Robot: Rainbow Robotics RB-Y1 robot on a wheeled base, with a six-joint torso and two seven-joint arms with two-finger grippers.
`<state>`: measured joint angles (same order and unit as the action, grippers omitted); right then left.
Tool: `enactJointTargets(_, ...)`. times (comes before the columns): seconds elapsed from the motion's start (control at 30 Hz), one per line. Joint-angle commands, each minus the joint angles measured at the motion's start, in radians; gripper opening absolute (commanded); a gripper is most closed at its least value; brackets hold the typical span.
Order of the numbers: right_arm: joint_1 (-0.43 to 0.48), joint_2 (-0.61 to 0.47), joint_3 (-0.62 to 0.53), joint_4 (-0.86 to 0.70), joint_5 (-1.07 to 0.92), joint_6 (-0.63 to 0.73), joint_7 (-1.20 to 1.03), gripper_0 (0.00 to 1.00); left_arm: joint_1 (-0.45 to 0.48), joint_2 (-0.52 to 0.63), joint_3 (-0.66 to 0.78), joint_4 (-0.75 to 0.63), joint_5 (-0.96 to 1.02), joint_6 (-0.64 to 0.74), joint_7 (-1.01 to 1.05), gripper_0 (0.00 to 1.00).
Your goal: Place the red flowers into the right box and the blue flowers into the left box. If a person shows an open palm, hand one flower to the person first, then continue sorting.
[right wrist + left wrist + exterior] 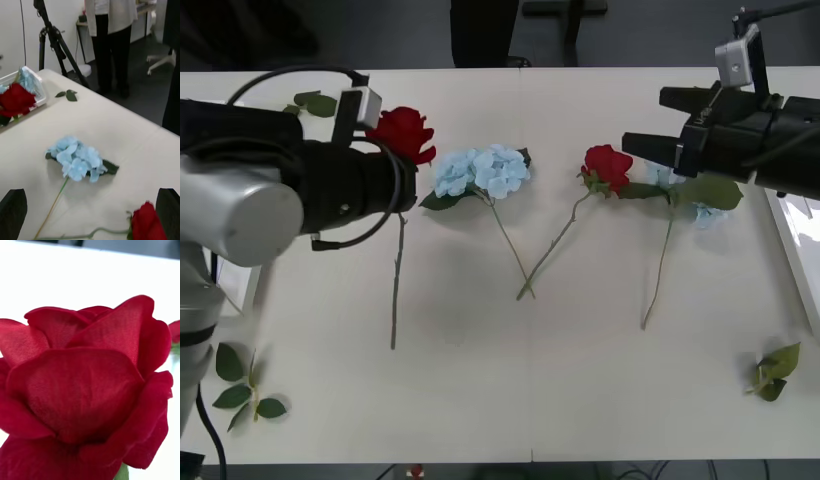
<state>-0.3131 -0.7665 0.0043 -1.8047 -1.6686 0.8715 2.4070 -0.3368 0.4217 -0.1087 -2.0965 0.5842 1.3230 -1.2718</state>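
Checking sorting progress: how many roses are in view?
3: one rose at the left gripper, another right of centre, by the right gripper, and one in a white box. More may be hidden.

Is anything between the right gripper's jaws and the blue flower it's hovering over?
Nothing visible. The right gripper hangs open above the blue flower near the table's right side. A red rose lies just to its left, close beside the jaws but not under them.

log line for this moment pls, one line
left gripper at left red rose, grip unseen | right gripper open above right blue hydrangea | middle hydrangea, middle rose on table
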Motion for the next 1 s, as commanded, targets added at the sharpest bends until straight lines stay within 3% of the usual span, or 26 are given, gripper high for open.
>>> enactJointTargets(0.03,0.008,-0.053,-0.018,-0.019,-0.005,0.020,-0.081,1.00,-0.019,0.057,0.075,-0.046,0.149,-0.076,-0.116,0.00)
enactJointTargets(0.47,0.008,-0.020,-0.018,-0.036,-0.157,0.138,-0.278,1.00,-0.018,0.069,0.196,0.032,0.704,-0.357,-0.432,0.00)
enactJointTargets(0.77,0.006,0.065,-0.017,-0.038,-0.204,0.192,-0.465,1.00,-0.010,0.017,0.192,0.039,0.873,-0.383,-0.560,0.00)
enactJointTargets(1.0,-0.012,0.122,0.036,-0.036,-0.203,0.201,-0.516,1.00,0.010,-0.095,0.113,0.039,0.893,-0.505,-0.590,0.00)
